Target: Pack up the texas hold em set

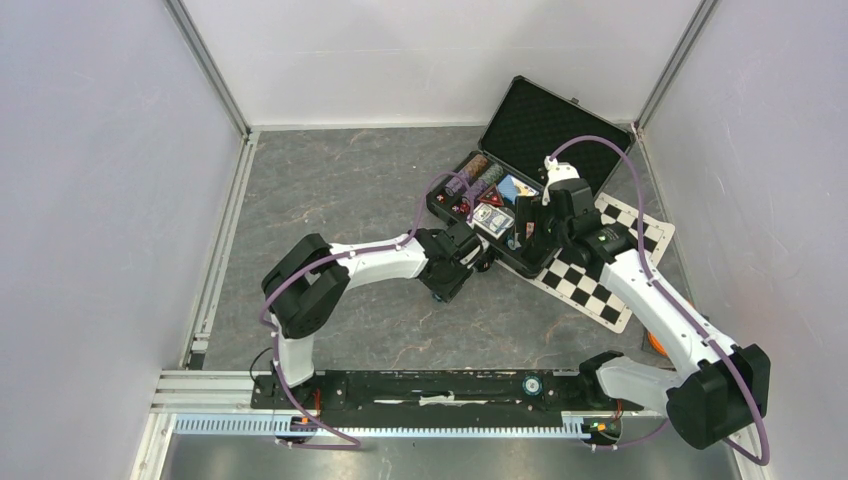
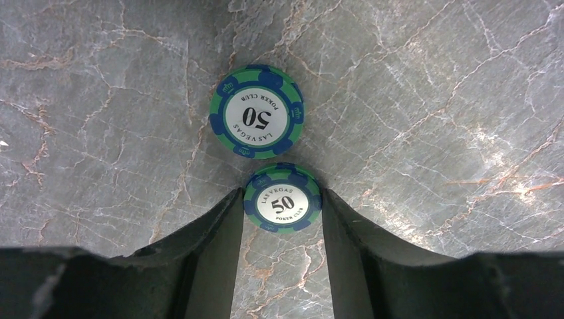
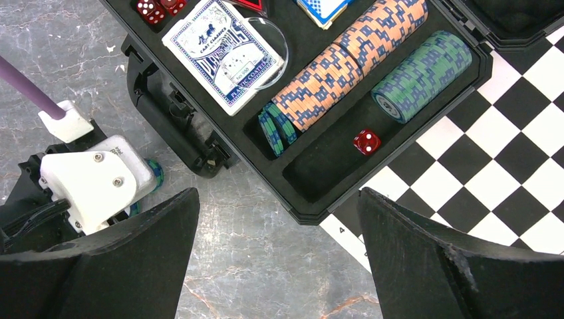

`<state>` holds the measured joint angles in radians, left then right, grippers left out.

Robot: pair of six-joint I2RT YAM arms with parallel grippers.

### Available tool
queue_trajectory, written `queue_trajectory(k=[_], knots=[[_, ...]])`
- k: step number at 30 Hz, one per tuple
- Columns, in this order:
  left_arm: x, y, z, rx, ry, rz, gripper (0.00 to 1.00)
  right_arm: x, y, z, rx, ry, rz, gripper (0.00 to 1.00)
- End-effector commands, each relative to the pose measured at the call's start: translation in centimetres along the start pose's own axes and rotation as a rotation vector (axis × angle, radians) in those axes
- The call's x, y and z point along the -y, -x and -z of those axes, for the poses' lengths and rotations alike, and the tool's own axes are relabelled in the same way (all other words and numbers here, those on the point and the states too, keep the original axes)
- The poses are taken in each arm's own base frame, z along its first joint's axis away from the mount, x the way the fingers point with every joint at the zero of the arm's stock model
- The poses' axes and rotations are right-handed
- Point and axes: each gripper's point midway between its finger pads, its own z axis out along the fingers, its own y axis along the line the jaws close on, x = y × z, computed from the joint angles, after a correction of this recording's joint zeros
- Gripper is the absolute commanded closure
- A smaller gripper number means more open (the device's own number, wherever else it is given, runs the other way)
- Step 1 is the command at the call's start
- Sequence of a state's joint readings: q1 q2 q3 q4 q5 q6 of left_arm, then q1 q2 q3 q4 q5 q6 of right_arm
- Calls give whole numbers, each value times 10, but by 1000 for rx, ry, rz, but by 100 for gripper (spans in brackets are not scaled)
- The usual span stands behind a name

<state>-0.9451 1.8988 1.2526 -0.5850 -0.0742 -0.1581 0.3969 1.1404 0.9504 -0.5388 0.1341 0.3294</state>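
Grey marble counter (image 2: 432,100) carries two green-blue chips lying flat, each printed "LAS VEGAS POKER CLUB 50". Left jaws closing on near chip (image 2: 282,198) — far chip (image 2: 257,111) just beyond, not touching. Right jaws released wide above corner of case (image 3: 312,206); checkered mat (image 3: 479,199) partly under case. Case open — holds card deck (image 3: 223,50), orange-blue chip row (image 3: 346,60), green chip row (image 3: 422,73), red die (image 3: 366,141) loose in trough.
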Motion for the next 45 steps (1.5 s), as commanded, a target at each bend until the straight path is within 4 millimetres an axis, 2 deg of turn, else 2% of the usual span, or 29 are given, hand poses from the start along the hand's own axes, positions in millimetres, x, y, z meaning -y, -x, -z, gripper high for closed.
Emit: queue_trajectory(k=[1, 4, 9, 17, 21, 32, 36, 38, 42, 45], knots=[[-8, -32, -22, -85, 65, -24, 48, 1, 6, 6, 40, 8, -22, 7], [-9, -36, -25, -99, 72, -28, 51, 1, 7, 6, 43, 8, -25, 7], [-8, -37, -21, -124, 68, -21, 63, 0, 7, 6, 39, 17, -29, 7], [-4, -1, 19, -43, 53, 4, 64, -10, 3, 5, 17, 68, -43, 7], [-3, 9, 33, -18, 47, 6, 64, -18, -2, 3, -18, 104, -79, 8], [-2, 40, 58, 55, 37, 16, 64, 2, -10, 1, -33, 64, -146, 10], [-3, 52, 67, 85, 36, 22, 63, 14, -32, -10, -129, 58, -216, 15], [-3, 56, 70, 92, 26, 23, 63, 5, -41, -16, -186, 139, -259, 22], [4, 66, 79, 123, -14, 15, 63, -32, -38, -21, -224, 354, -316, 35], [11, 75, 90, 165, -59, -4, 63, -53, -32, -19, -243, 478, -356, 39]])
